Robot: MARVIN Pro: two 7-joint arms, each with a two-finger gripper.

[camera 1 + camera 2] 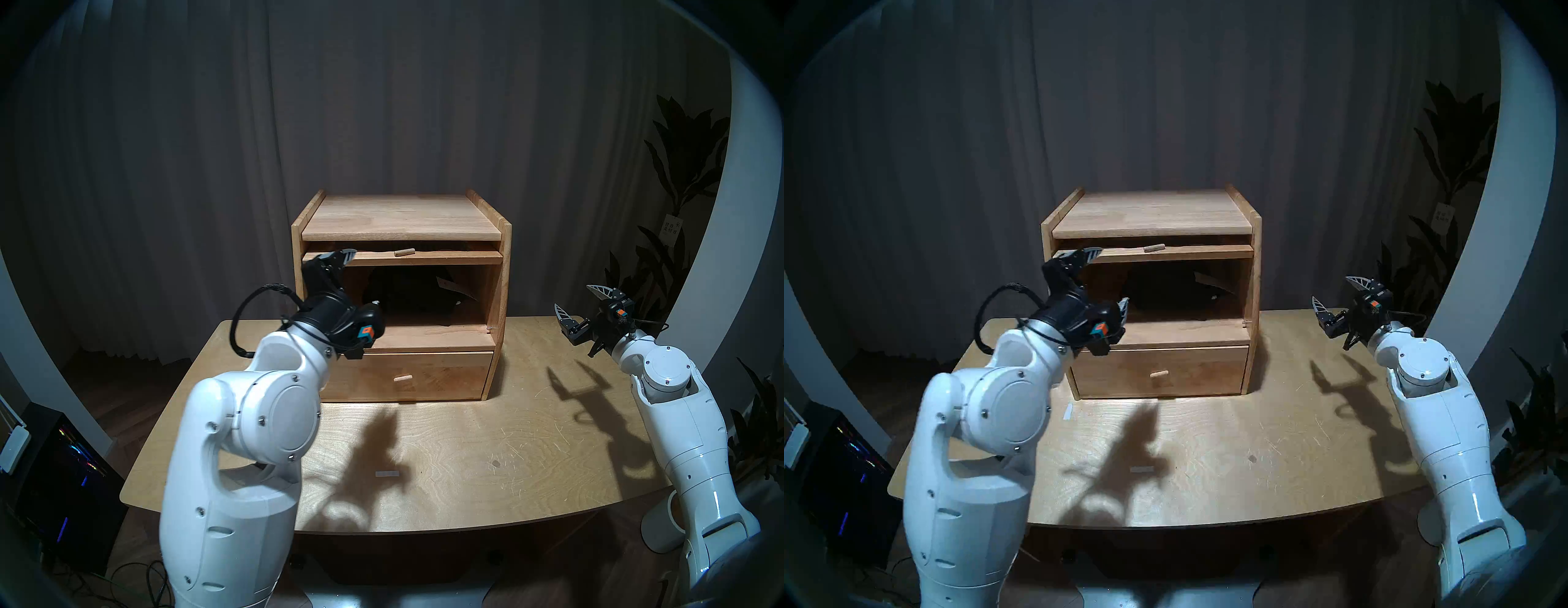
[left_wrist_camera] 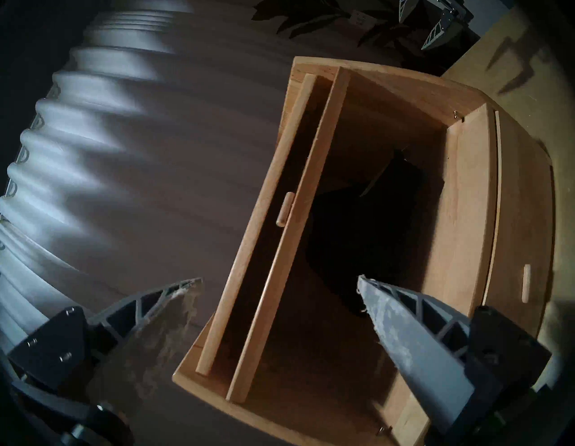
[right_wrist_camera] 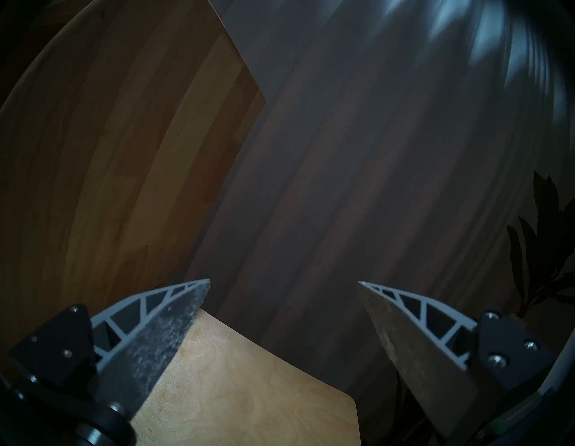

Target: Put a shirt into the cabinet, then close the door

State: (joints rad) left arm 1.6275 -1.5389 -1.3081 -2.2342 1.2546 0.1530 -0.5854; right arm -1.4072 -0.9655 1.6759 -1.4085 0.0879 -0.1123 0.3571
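Note:
The wooden cabinet (image 1: pixel 401 218) stands at the table's back middle. Its door (image 1: pixel 445 256) is lifted flat under the top, front edge and peg knob (image 1: pixel 404 252) showing. The black shirt (image 1: pixel 407 297) lies bundled in the open compartment with its white tag toward the right. The left wrist view shows the shirt (image 2: pixel 357 233) and the door edge (image 2: pixel 317 149). My left gripper (image 1: pixel 360 280) is open and empty at the compartment's left front, its upper fingertip near the door edge. My right gripper (image 1: pixel 579 301) is open and empty, right of the cabinet above the table.
The drawer (image 1: pixel 445 373) below the compartment is shut. The table (image 1: pixel 509 424) bears a small white tape strip (image 1: pixel 387 474) in front. A grey curtain hangs behind, plants (image 1: pixel 679 170) stand at the right, and a computer tower (image 1: pixel 63 475) is on the floor at the left.

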